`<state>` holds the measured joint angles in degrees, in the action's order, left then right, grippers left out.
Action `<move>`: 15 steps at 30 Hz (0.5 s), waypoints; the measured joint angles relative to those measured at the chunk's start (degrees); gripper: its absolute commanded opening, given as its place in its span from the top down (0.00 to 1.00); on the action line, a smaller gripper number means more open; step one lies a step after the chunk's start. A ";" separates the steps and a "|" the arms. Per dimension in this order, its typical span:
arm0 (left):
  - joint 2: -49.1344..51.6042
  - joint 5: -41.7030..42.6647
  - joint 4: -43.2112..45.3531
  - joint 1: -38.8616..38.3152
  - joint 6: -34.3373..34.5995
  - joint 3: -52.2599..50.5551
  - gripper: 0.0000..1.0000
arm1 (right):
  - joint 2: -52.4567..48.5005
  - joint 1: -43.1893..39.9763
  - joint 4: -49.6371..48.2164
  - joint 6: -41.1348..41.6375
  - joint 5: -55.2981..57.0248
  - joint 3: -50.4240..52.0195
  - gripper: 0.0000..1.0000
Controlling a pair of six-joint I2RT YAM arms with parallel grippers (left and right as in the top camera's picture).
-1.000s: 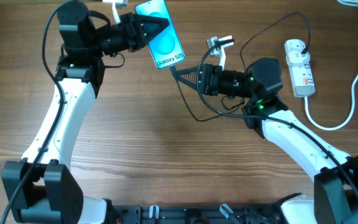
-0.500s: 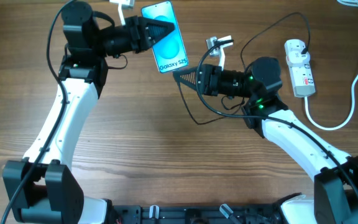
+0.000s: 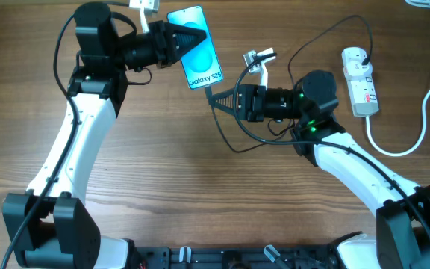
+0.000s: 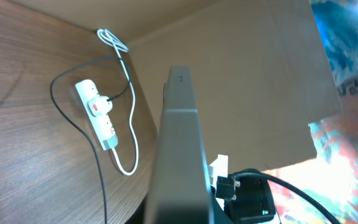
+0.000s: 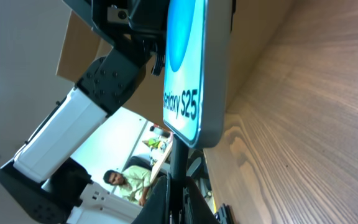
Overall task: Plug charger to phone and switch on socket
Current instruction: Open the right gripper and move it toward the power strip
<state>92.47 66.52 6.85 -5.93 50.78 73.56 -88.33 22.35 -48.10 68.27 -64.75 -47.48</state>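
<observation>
My left gripper is shut on the phone and holds it tilted above the table, its teal "Galaxy S25" screen facing up. In the left wrist view the phone shows edge-on. My right gripper is shut on the charger plug, whose tip meets the phone's bottom edge. In the right wrist view the plug rises from my fingers to the bottom edge of the phone. I cannot tell whether it is seated. The white socket lies at the far right and also shows in the left wrist view.
The charger's black cable hangs in a loose loop below my right gripper and runs up to the socket. The socket's white cable curves along the table's right edge. The wooden table spreads in front of both arms.
My right gripper has moved slightly toward me with the plug, keeping it at the phone's bottom edge. My left gripper has barely moved and still holds the phone.
</observation>
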 measured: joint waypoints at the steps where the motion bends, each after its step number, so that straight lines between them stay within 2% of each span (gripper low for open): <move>1: 0.00 0.52 0.02 -0.17 -0.66 0.02 0.96 | 0.00 -0.04 -0.02 0.00 -0.48 0.07 0.95; 5: 0.00 3.23 -0.42 -0.55 -2.75 0.22 0.96 | 0.00 -0.26 -0.35 0.00 -3.02 0.11 0.95; 11: 0.00 4.09 -13.35 -0.87 -9.81 1.31 0.96 | -0.37 -0.22 2.97 -0.37 -7.50 0.09 0.95; 15: 0.02 3.17 -14.75 -1.70 -15.30 0.98 0.96 | -0.35 -0.68 15.78 -6.56 -7.28 -1.66 0.78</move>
<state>92.49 69.69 -7.90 -7.64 35.48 74.54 -88.68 21.67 -32.32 61.71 -72.03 -49.15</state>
